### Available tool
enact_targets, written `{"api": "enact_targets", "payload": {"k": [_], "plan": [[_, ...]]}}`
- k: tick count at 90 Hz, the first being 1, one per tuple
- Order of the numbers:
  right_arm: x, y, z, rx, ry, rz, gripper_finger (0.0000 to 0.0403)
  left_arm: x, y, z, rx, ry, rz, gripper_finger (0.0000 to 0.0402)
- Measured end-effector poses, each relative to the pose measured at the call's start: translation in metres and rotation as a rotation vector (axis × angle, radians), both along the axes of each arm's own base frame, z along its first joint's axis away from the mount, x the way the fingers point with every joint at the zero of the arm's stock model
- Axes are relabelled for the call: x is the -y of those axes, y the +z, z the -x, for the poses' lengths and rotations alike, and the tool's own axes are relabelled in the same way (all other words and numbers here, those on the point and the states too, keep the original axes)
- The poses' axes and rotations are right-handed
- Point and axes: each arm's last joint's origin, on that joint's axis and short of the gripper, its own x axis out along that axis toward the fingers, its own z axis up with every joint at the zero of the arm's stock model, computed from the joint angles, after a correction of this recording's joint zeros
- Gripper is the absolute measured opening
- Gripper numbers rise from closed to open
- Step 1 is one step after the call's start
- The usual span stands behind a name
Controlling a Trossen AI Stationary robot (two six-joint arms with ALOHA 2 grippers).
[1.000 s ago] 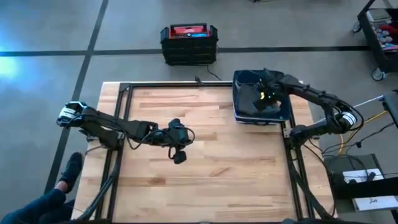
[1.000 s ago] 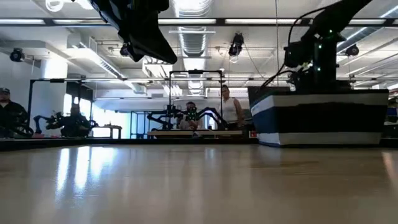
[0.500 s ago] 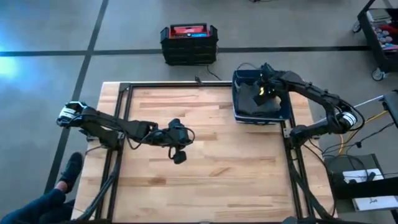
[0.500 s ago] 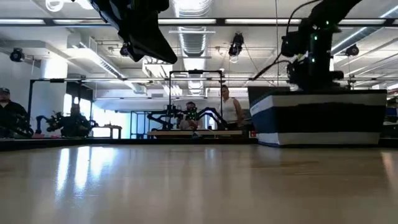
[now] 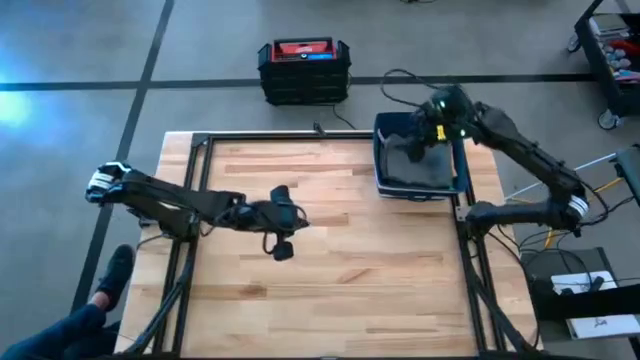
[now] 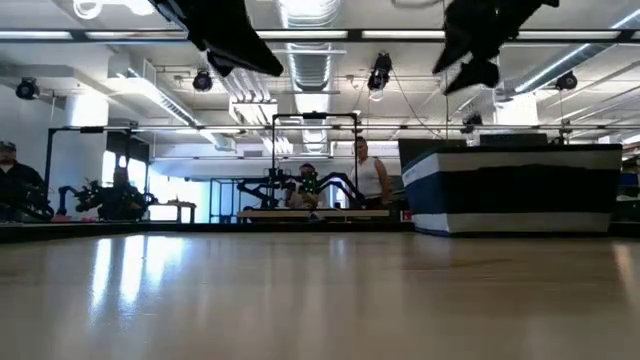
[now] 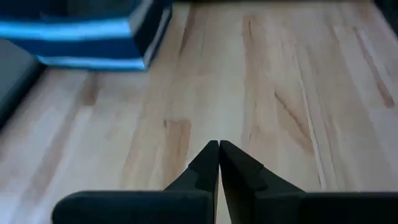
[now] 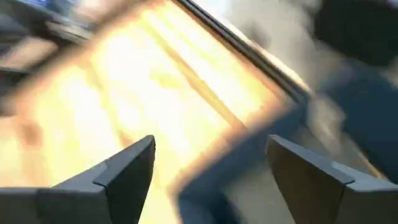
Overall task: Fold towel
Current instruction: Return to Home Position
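Looking straight down: the blue laundry bin [image 5: 378, 150] sits at the far right corner of the bench [image 5: 340, 300]; a folded grey towel [image 5: 425, 170] lies inside it, and I can make out no other colour under it. The right end effector [image 5: 430, 122] hangs over the bin's far edge; from up there I cannot tell how its fingers stand. The left end effector [image 5: 281, 249] is well apart from the bin, out over the bare middle of the bench on the side away from the bin. On the floor past the bin's far side stands a black crate with a red top [image 5: 303, 68].

From bench height: the bin [image 6: 520, 190] shows its dark wall with pale bands; the right end effector [image 6: 468, 70] hangs clear above it, touching nothing; the left end effector [image 6: 262, 62] is up high too, far off to the bin's side. People [image 6: 370, 180] stand in the room behind the bin.

Left wrist view: the two dark fingers [image 7: 202, 165] are pressed together with nothing between them, above bare wood; the bin's blue corner [image 7: 87, 37] lies ahead, well apart.

Right wrist view: much is blurred; the fingers [image 8: 124, 168] stand wide apart and empty; bright wood and something dark blue show beyond them.
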Motion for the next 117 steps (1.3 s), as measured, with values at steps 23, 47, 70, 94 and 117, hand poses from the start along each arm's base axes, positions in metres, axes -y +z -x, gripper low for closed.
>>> {"api": "enact_targets", "payload": {"k": [23, 47, 70, 94, 117], "plan": [[-0.058, -0.053, 0.01, 0.191, 0.166, 0.082, 0.0148, -0.029, -0.003, 0.052, 0.142, 0.03, 0.077, 0.0], [-0.087, -0.095, 0.046, 0.226, 0.173, 0.024, 0.0013, -0.043, -0.019, 0.094, 0.256, 0.11, 0.122, 0.0], [-0.112, -0.12, 0.088, 0.427, 0.099, 0.115, 0.0003, -0.043, -0.028, 0.11, 0.336, 0.11, 0.143, 0.0], [-0.116, -0.152, 0.091, 0.542, 0.087, 0.192, 0.0, -0.045, -0.037, 0.108, 0.311, 0.176, 0.151, 0.0], [-0.115, -0.163, 0.086, 0.582, 0.118, 0.276, 0.0, -0.045, -0.045, 0.102, 0.286, 0.205, 0.172, 0.0]]}}
